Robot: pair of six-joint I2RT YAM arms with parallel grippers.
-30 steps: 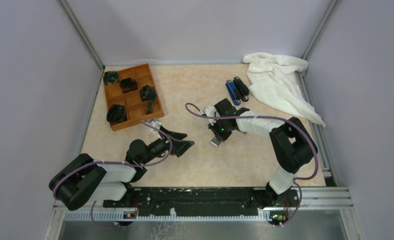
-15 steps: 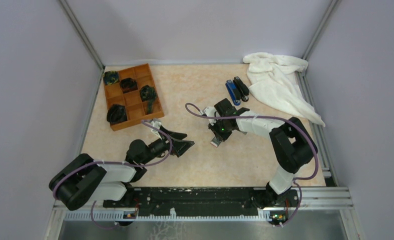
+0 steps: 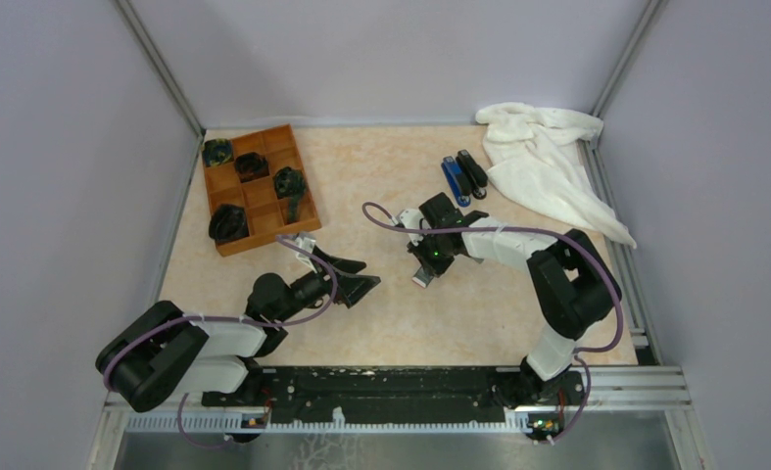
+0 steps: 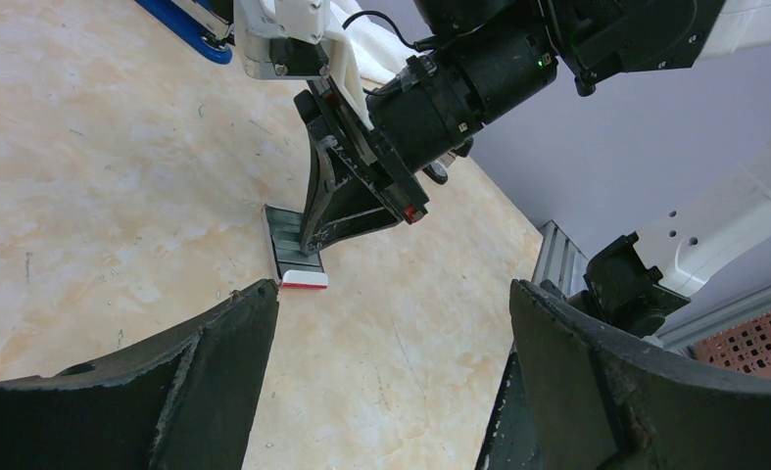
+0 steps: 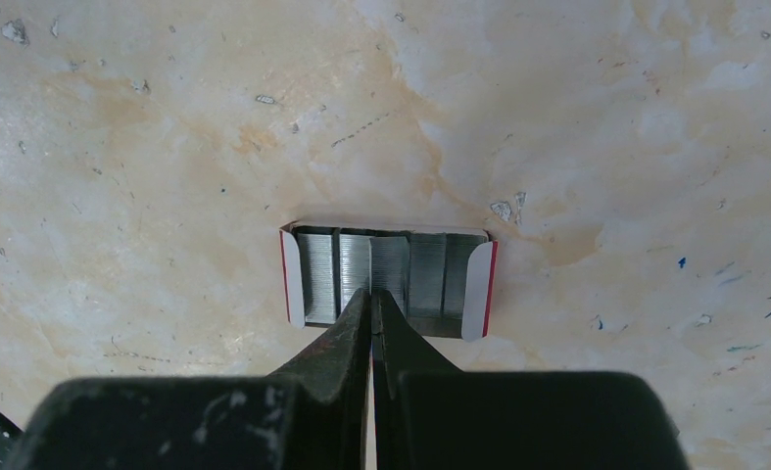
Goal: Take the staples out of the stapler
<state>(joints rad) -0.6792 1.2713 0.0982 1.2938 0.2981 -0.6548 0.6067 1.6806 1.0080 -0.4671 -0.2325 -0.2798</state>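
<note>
Down near the middle of the table (image 3: pixel 401 323), right fingers (image 5: pixel 347 343) pressed together, only a hairline slit between them, tips lowered into a small open white-and-red card box (image 5: pixel 291 279). Inside that box, staples (image 5: pixel 425 274): silvery ridged strips side by side, filling it from flap to flap. Tips right at the middle strip, touching or just above; cannot tell which, nor make out any strip pinched in the slit. From the left wrist camera, box flat on the table, red edge toward the lens, right arm tilted steeply down onto it.

Left fingers (image 4: pixel 215 377) spread wide, holding nothing, high over bare table near the box and pointed toward it.

Farther back, stapler (image 3: pixel 473 173): black and slim, flat on the table, close alongside a blue stapler (image 3: pixel 453 181), both well apart from the box and from either pair of fingers. Too small from above to tell top arm raised from top arm down, or one black body from two.

White cloth (image 3: pixel 548 166) crumpled in the far right corner, just beside the staplers. Wooden tray (image 3: pixel 266 206) with compartments at the far left, dark rounded things in four of them.
</note>
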